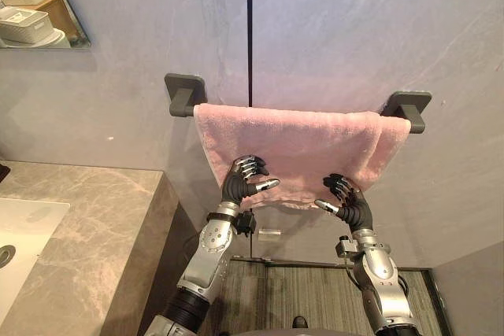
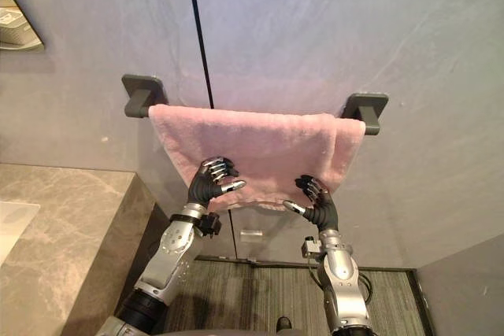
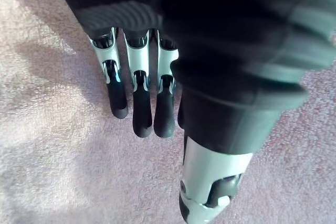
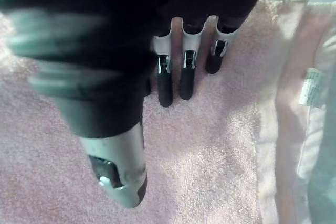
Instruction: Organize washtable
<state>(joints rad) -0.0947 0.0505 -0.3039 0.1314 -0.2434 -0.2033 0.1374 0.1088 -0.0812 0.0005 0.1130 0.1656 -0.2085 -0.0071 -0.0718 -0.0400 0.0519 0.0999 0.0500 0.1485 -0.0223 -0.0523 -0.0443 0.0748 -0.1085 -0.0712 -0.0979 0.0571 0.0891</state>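
Far left: mirror (image 1: 39,5) corner high on the wall, white baskets reflected in it. Below it, marble counter (image 1: 102,218) with a white sink (image 1: 24,230) set into it.

Centre, on the grey wall: wall rail between two dark brackets, left bracket (image 1: 183,94) and right bracket (image 1: 407,108). Pink towel (image 1: 307,143) is draped over the rail and spans nearly bracket to bracket. Its right end is doubled over and hangs a bit lower by the right bracket.

Left hand (image 1: 236,186) is up at the towel's lower left part, palm toward the cloth. In the left wrist view its fingers (image 3: 142,114) lie roughly straight in a row with the dark tips on the terry, and the thumb (image 3: 207,182) sits apart from them. It pinches no cloth, so it's apart and flat on the towel.

Right hand (image 1: 354,206) is at the towel's lower right, near the hem. The right wrist view shows the same: fingers (image 4: 186,77) extended onto the pink cloth and thumb (image 4: 118,171) off to one side, clamped on nothing. A white label (image 4: 312,87) shows on the folded edge past the fingers.

Striped floor (image 1: 307,297) shows below, between the arms.
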